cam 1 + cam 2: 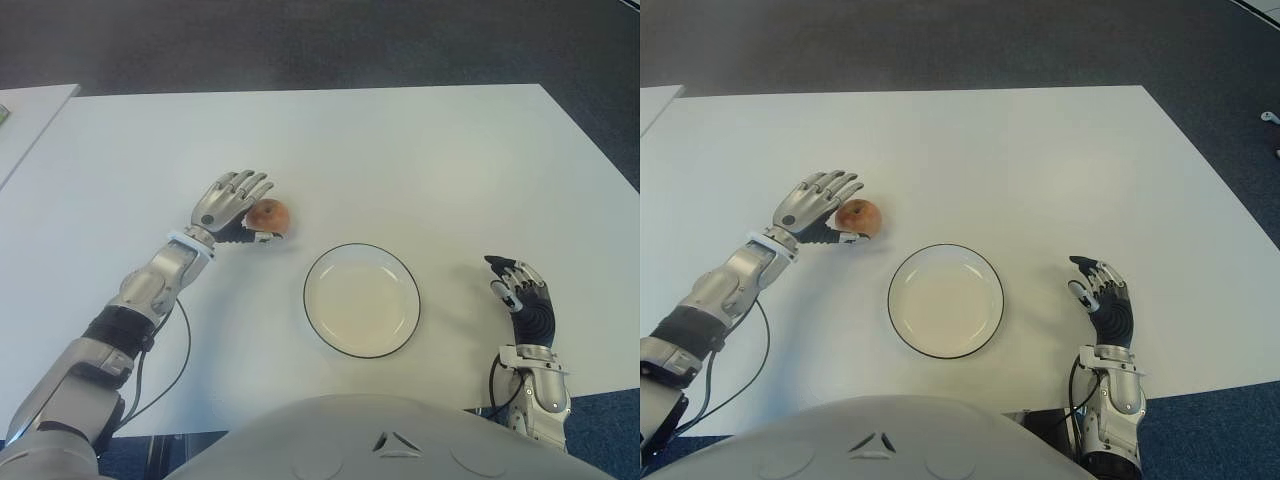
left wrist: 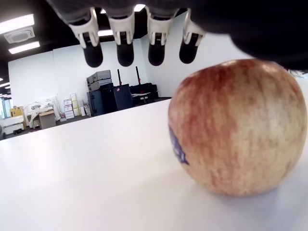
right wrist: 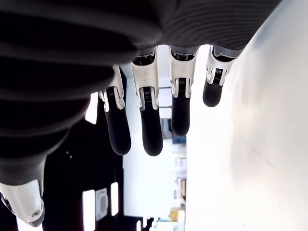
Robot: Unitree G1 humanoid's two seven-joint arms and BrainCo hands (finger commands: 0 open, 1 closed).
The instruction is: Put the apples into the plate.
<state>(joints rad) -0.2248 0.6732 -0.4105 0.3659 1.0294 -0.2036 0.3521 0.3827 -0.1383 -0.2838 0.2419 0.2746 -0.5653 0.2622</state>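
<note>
Plate (image 1: 361,299) empty; apple (image 1: 267,214) on counter (image 1: 420,160) just right of left hand (image 1: 232,205), fingers spread, nothing gripped.

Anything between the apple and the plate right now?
No. In the left eye view only bare table separates the apple, beside the open left hand, from the plate.

Left hand (image 1: 232,203): arm extended forward, fingers (image 2: 125,45) spread and uncurled, gripping nothing. Right hand (image 1: 522,295): near body, fingers (image 3: 151,127) relaxed, extended, empty.
</note>
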